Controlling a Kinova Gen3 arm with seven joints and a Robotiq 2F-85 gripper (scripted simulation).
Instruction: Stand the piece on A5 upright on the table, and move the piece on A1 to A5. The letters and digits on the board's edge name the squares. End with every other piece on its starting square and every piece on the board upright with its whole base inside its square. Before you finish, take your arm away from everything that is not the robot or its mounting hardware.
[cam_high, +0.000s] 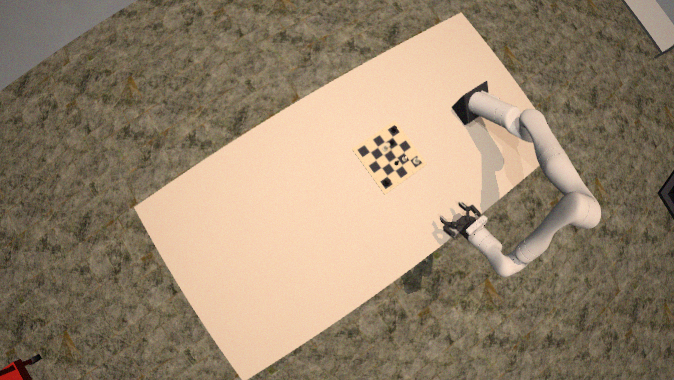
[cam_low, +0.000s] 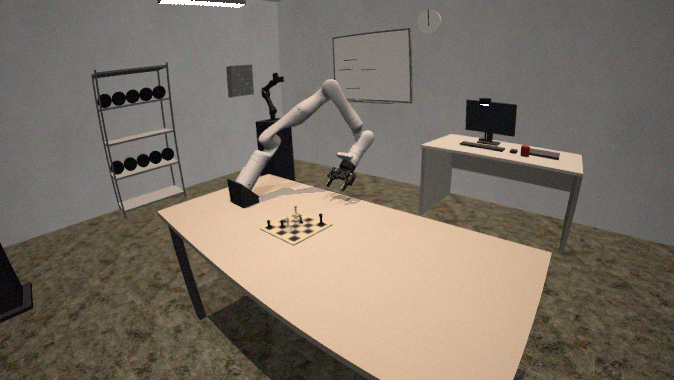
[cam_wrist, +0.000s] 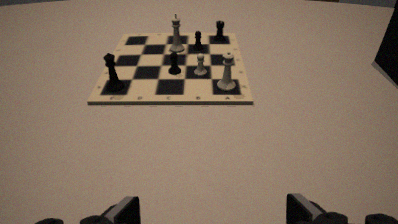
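The small chessboard (cam_high: 378, 175) (cam_low: 295, 239) (cam_wrist: 145, 72) lies mid-table. A black rook (cam_wrist: 219, 31) (cam_high: 394, 131) (cam_low: 269, 223) stands upright on the far right corner square, which I read as A5. A tall white piece (cam_wrist: 226, 72) (cam_high: 416, 161) stands upright on the near right corner, A1. My gripper (cam_high: 451, 214) (cam_low: 337, 186) (cam_wrist: 212, 215) is open and empty. It hangs above the table's edge, well short of the board, and faces it.
Other pieces stand upright on the board: a white king (cam_wrist: 176, 35), two black pawns (cam_wrist: 198, 40) (cam_wrist: 174, 63), a white pawn (cam_wrist: 200, 65), and a tall black piece (cam_wrist: 112, 72) (cam_high: 386, 183) on the near left corner. The arm's dark base (cam_high: 470, 102) sits beyond the board.
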